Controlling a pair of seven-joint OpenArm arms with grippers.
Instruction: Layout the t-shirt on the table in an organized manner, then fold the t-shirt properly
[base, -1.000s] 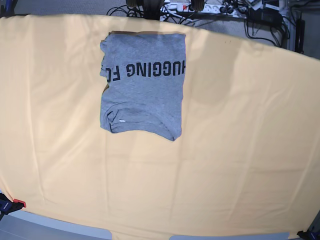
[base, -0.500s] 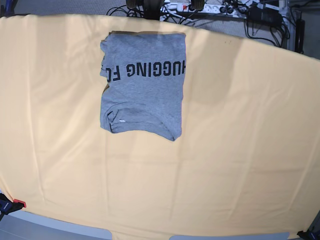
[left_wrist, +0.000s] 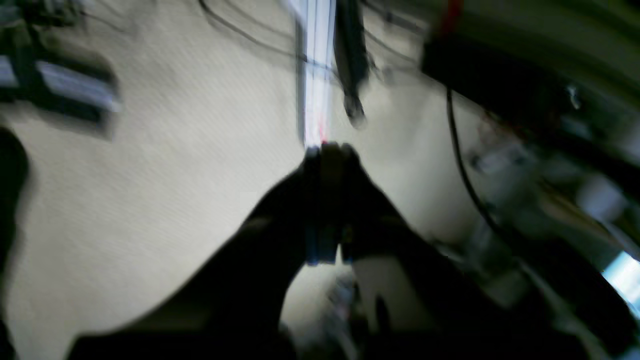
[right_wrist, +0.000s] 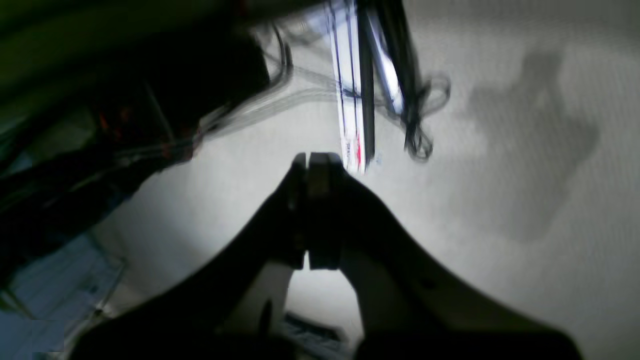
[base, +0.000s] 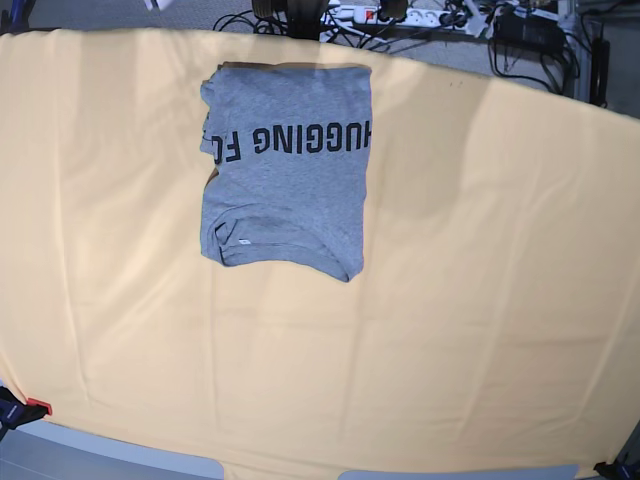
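Pincers (left_wrist: 325, 150) (right_wrist: 317, 160) stay shut; t-shirt (base: 285, 170) unmoved.

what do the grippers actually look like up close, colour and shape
Both wrist views are blurred. The left gripper shows as two black fingers widening toward the camera, with bluish pads low between them. The right gripper is likewise black and wedge-shaped, with paler, greyish patches low down, toward the camera. No markings or cables on either are legible.

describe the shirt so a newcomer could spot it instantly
Start from the wide table clad in pale yellow-orange cloth. Toward its far edge, left of centre, lies a folded heather-grey cotton t-shirt. It is the only garment there, with black block capitals across it reading upside down.
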